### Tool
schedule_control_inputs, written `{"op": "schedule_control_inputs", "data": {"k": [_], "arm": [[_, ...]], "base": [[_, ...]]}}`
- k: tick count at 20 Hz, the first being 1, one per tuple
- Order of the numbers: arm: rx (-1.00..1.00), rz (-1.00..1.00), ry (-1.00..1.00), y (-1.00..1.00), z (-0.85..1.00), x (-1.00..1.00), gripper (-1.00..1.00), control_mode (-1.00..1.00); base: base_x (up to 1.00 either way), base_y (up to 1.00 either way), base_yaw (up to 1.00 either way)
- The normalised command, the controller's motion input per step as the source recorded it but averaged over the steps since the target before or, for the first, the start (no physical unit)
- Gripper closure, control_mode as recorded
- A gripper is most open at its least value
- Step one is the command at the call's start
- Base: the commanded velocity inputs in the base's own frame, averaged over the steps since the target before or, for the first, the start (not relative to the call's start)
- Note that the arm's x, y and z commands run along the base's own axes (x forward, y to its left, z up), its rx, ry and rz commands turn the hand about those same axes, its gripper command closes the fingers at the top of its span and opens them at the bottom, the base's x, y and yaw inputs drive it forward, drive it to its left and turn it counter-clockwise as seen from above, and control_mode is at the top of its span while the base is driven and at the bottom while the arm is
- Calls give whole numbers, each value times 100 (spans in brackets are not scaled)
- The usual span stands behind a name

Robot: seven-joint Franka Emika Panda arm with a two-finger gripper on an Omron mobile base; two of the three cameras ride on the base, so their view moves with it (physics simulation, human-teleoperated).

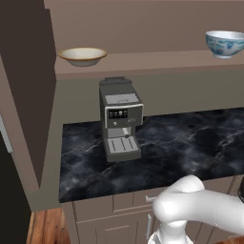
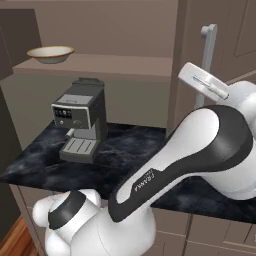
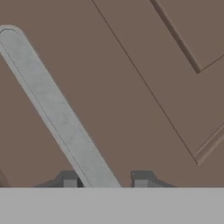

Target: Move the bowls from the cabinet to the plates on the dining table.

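Note:
The cabinet stands open, and its brown shelf (image 1: pixel 152 64) holds both bowls. The cream bowl (image 1: pixel 82 55) (image 2: pixel 50 53) sits at the shelf's left end and the blue floral bowl (image 1: pixel 225 44) at its right. My gripper (image 3: pixel 105 179) is raised to the cabinet door (image 3: pixel 175 87) (image 2: pixel 242 40) on the right. Its jaws stand on either side of the slim silver handle (image 3: pixel 52 105) (image 2: pixel 210 40), with a narrow gap showing on the right side. Neither bowl is held. The plates and the dining table are out of view.
A grey espresso machine (image 1: pixel 120 119) (image 2: pixel 80 120) stands on the black marble counter (image 1: pixel 190 147) below the shelf. Lower drawers (image 1: pixel 119 209) run under the counter. A dark tall unit (image 1: pixel 19 95) borders the left side.

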Motion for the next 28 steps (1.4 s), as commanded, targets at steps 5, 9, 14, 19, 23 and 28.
{"op": "schedule_control_inputs", "data": {"k": [5,9,14,19,23,28], "arm": [[4,-2,-5,-23,-6,-26,-100,-100],[5,-3,-5,-37,-3,-29,-100,-100],[2,-4,-8,-23,-6,-38,-100,-100],[-1,-8,-12,1,-6,-39,-100,-100],[0,0,-15,0,8,-51,-100,-100],[-2,-3,-13,9,1,-51,-100,-100]], "base": [[0,0,0],[0,0,0],[0,0,0],[0,0,0],[0,0,0],[0,0,0]]}}
